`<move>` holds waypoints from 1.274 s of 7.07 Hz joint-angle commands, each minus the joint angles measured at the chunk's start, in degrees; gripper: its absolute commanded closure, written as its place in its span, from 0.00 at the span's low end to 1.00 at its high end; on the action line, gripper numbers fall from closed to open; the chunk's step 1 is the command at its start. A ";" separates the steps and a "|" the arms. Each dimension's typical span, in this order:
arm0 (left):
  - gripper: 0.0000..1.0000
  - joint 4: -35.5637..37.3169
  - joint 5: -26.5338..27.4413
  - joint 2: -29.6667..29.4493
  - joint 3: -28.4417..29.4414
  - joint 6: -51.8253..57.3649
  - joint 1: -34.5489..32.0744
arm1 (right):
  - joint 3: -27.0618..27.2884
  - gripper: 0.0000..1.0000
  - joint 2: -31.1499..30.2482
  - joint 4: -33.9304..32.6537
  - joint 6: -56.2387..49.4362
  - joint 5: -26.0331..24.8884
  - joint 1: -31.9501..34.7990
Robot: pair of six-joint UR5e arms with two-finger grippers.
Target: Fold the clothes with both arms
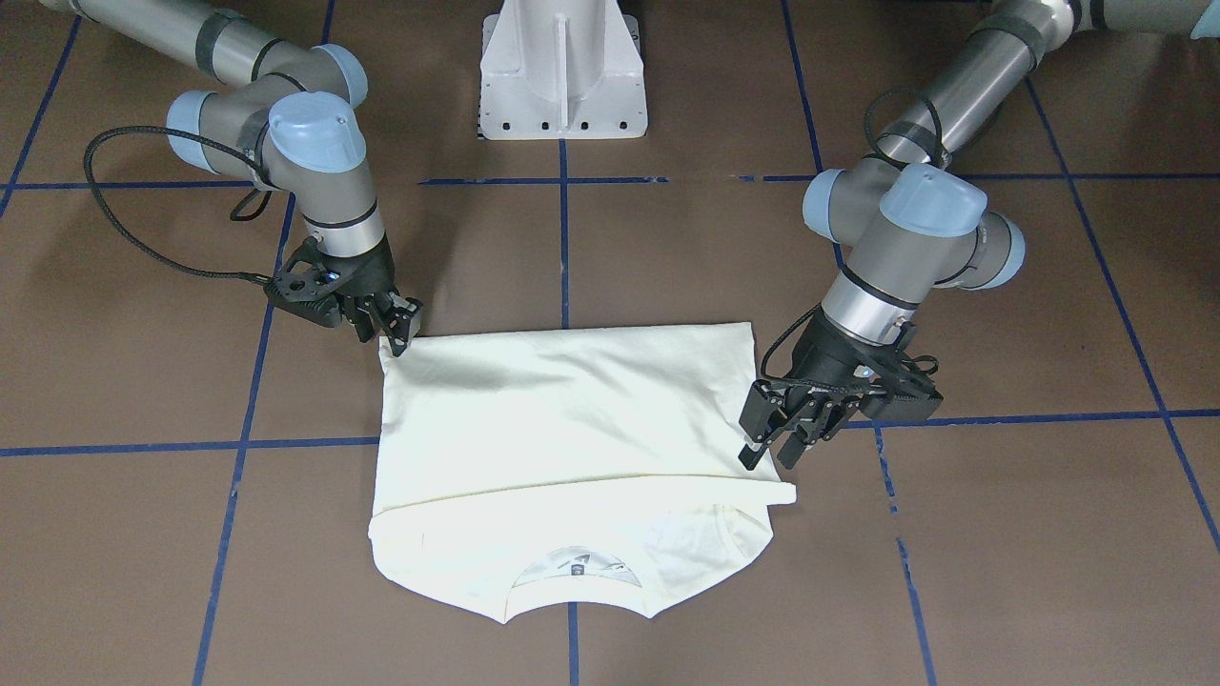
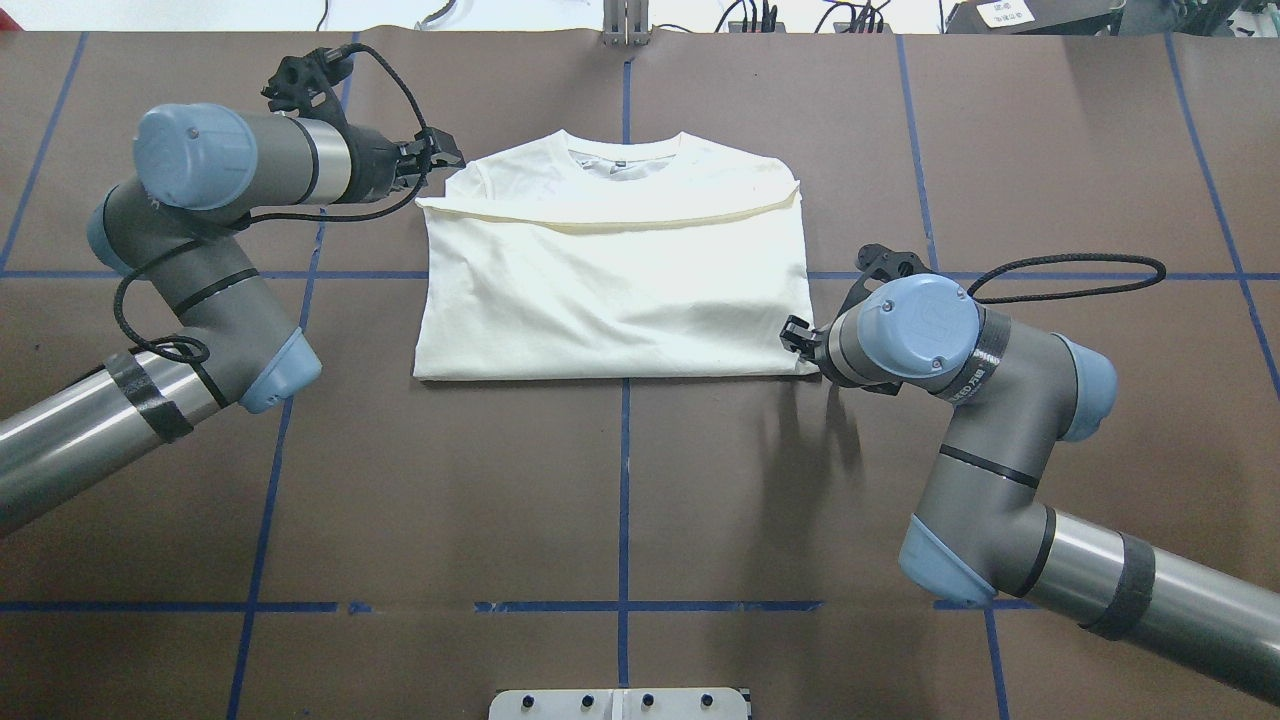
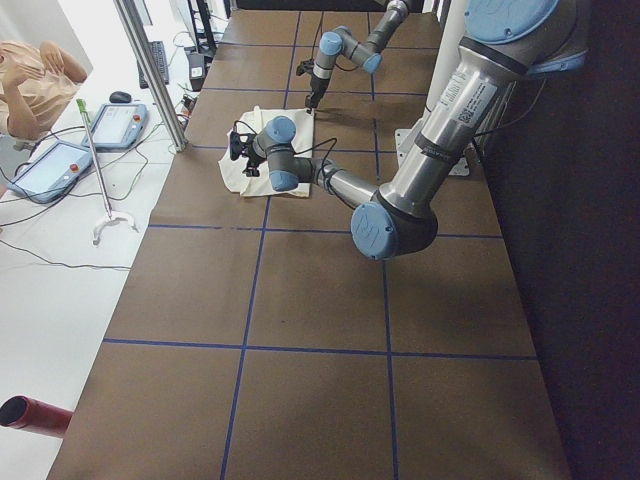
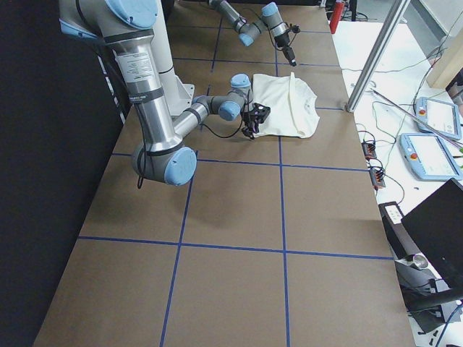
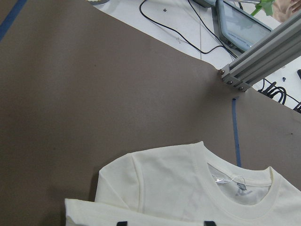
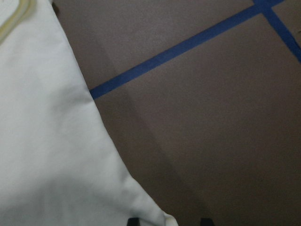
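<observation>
Brown taped table (image 2: pixel 450 480) carries the folded cream T-shirt (image 1: pixel 572 410) at its middle. Left gripper (image 1: pixel 774 455) and right gripper (image 1: pixel 400 329) stand parted at opposite corners. Limp, light cotton, probably best pinched at its corners.

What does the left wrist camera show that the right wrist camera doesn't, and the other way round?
Only the left wrist view: the neck opening of the T-shirt with its label, plus an aluminium post and a screen beyond the table's edge. Only the right wrist view: a plain corner of the T-shirt and two blue tape lines crossing. Both: cream cloth on the brown table, and some blue tape.
</observation>
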 commanded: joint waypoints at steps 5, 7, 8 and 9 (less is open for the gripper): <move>0.38 0.54 0.07 -0.17 -2.10 -3.09 0.01 | 22.56 1.00 -12.64 -0.72 7.24 1.36 -7.70; 0.38 0.80 -0.19 0.01 -4.56 -3.52 0.18 | 38.22 1.00 -26.35 -0.46 8.46 13.95 -16.29; 0.39 0.89 -0.80 0.10 -5.18 -3.53 0.18 | 38.64 0.99 -27.28 -0.46 9.26 14.98 -27.39; 0.39 0.89 -0.98 0.19 -5.27 -3.53 0.18 | 38.29 0.26 -28.16 -0.63 9.27 12.99 -32.89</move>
